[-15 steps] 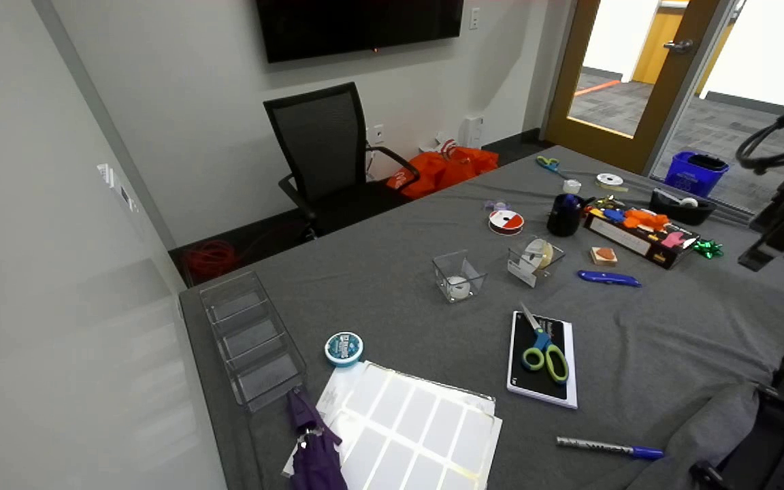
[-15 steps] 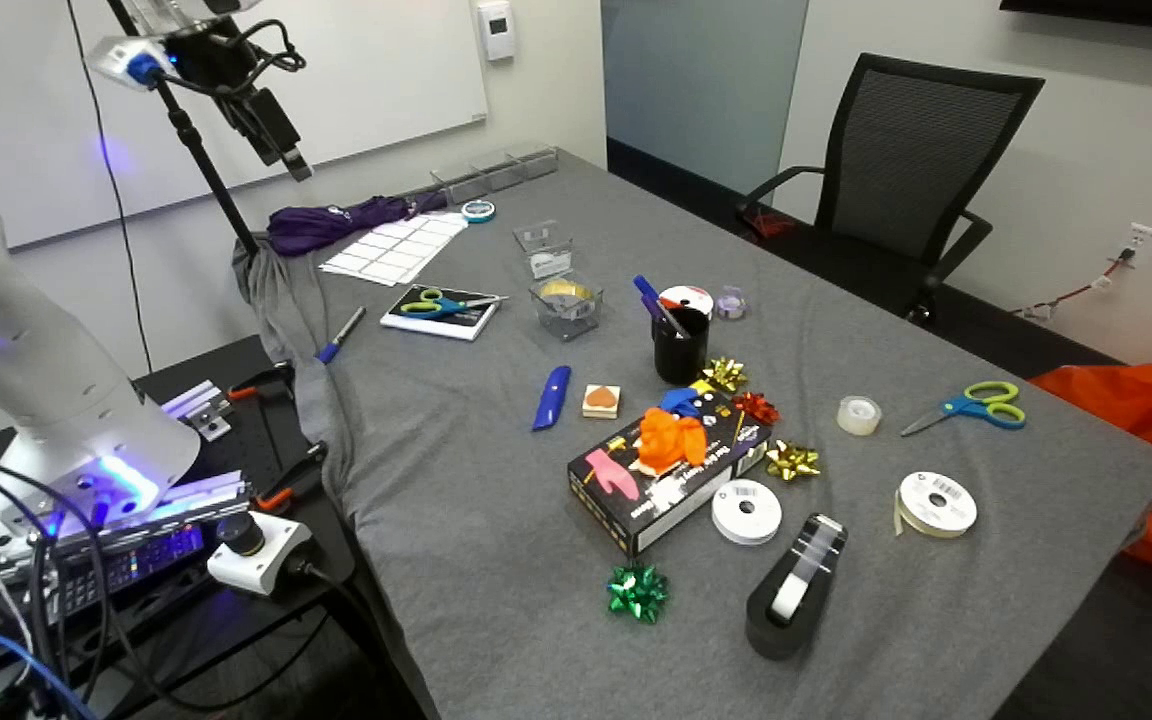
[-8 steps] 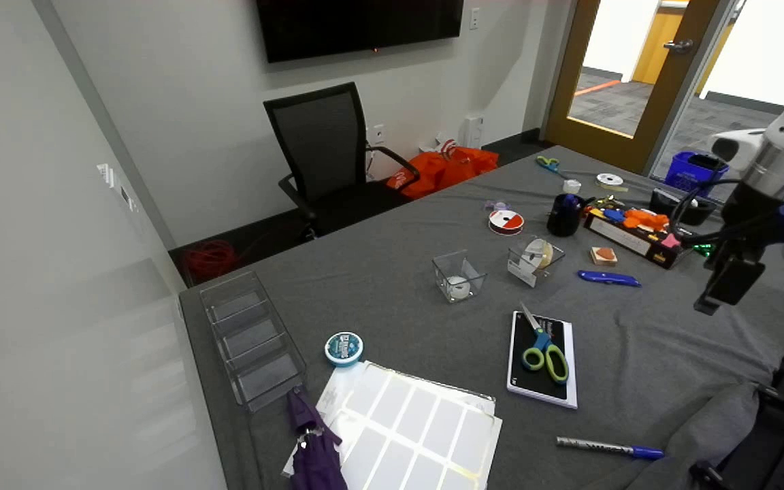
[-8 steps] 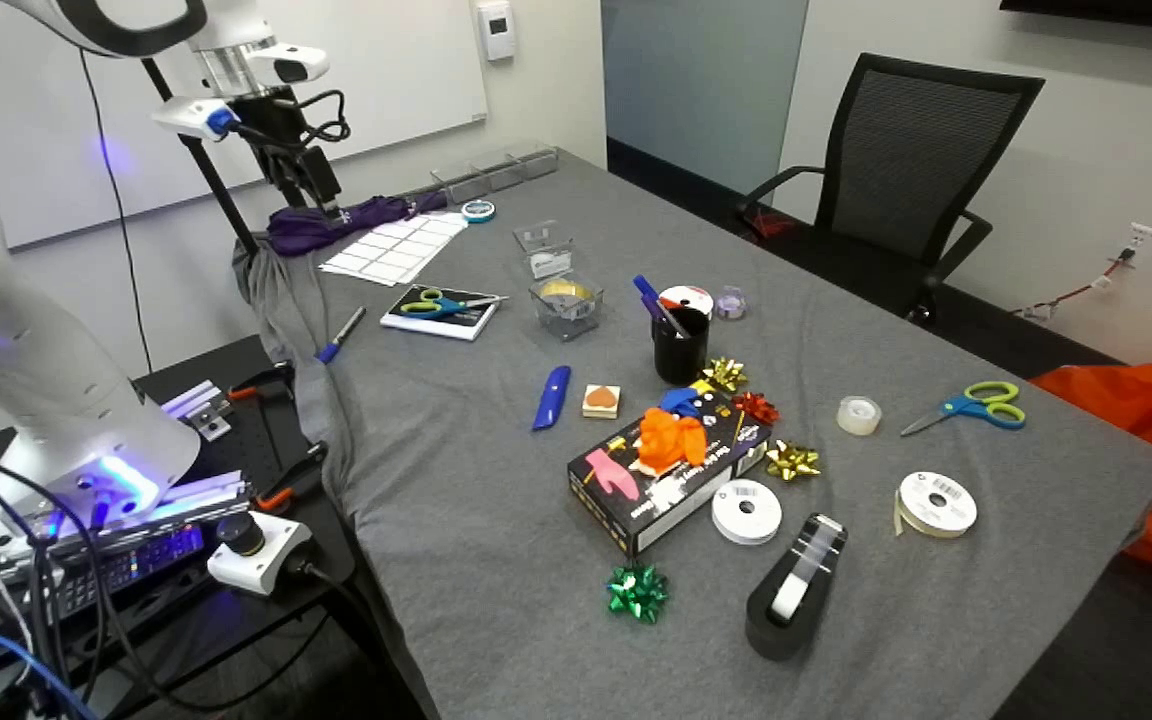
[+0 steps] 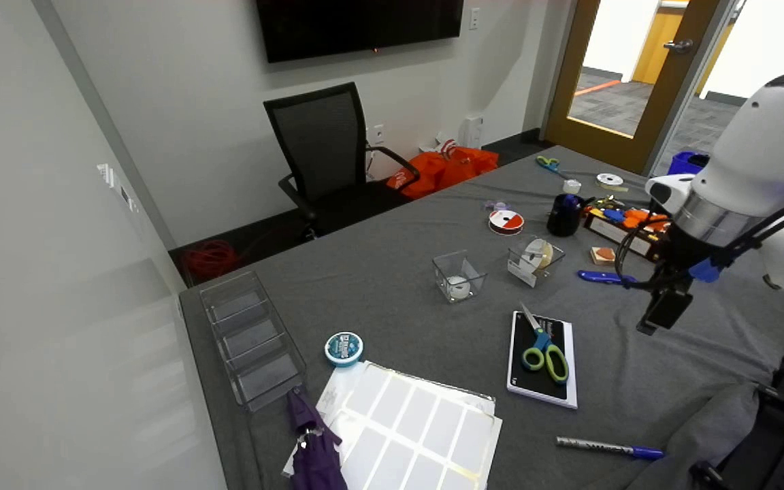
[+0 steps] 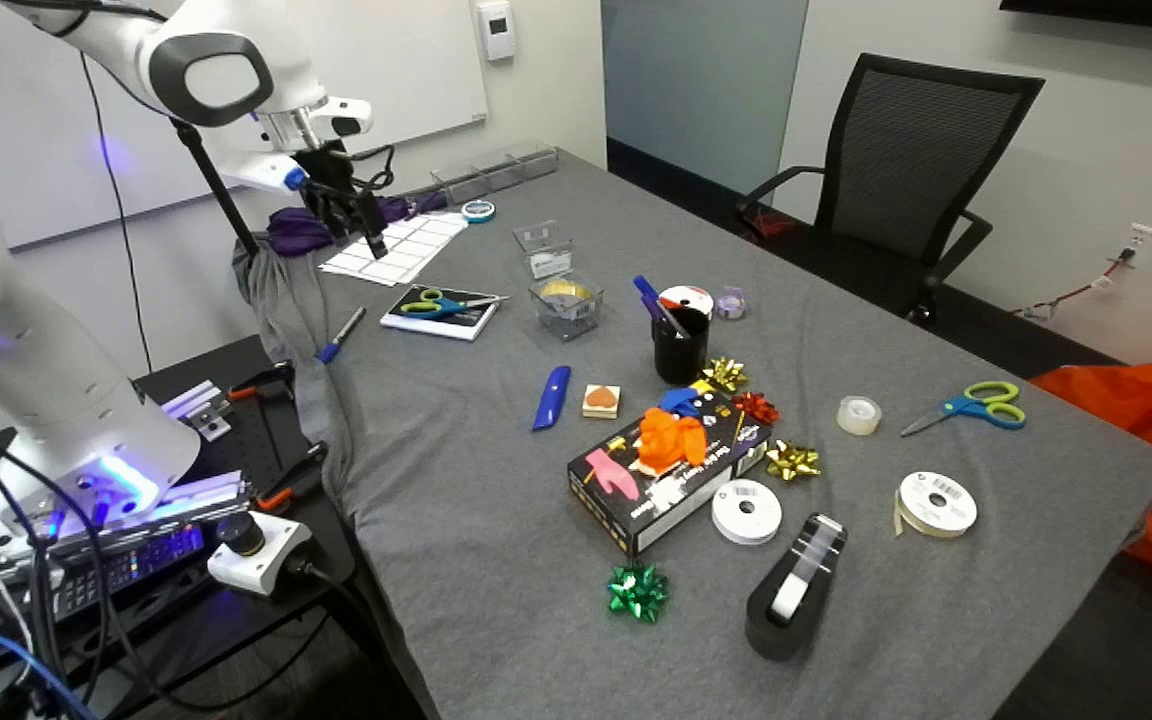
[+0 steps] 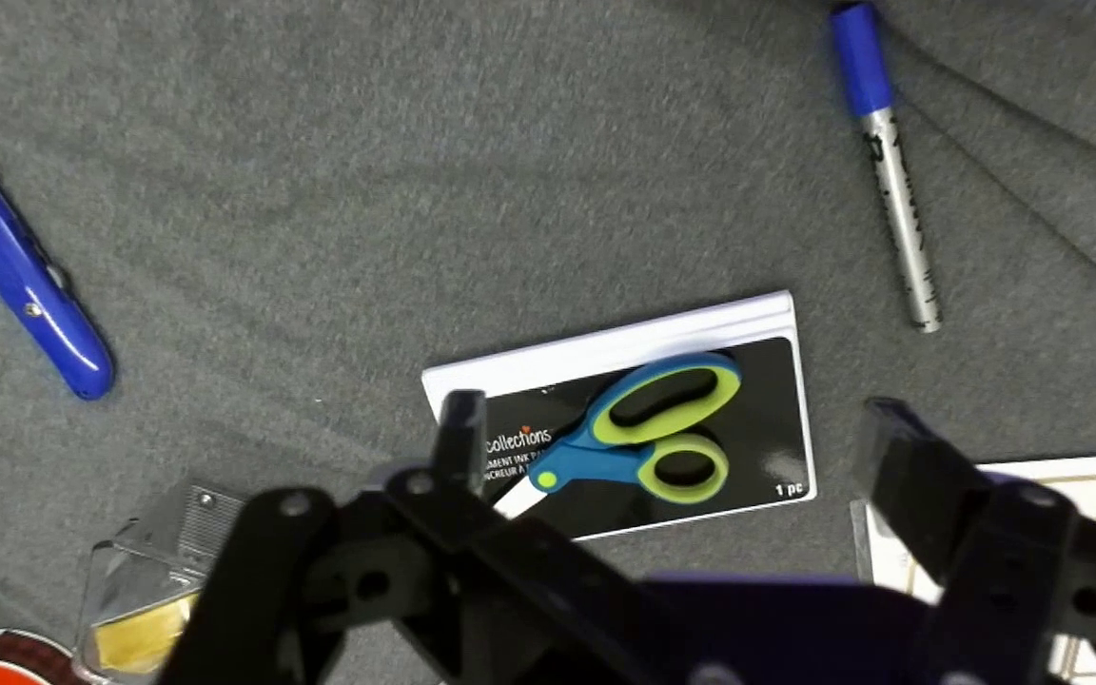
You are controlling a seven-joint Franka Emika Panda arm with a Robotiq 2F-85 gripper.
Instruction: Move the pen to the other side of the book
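Note:
The pen (image 7: 900, 209), silver-barrelled with a blue cap, lies on the grey cloth at the upper right in the wrist view. It also shows in both exterior views, the pen (image 5: 610, 448) and the pen (image 6: 340, 335), beside the book's short end. Flat on the table is the book (image 7: 767, 409), black-covered with a white edge, bearing blue-green scissors (image 7: 596, 461). My gripper (image 7: 676, 414) is open and holds nothing. Its fingers (image 7: 460, 433) stand wide apart in front of the book. In an exterior view the gripper (image 5: 661, 316) hangs above the table, apart from pen and book.
A white gridded sheet (image 5: 412, 429) and a purple umbrella (image 5: 316, 449) lie beyond the book. Clear boxes (image 6: 566, 310), a blue knife (image 6: 552, 398), a stamp block (image 6: 600, 401), a black cup (image 6: 681, 350) and a glove box (image 6: 636, 530) stand nearby.
The arm has come down and inward over the table, toward the book, with the gripper lower than before. Pen, book and scissors have not moved.

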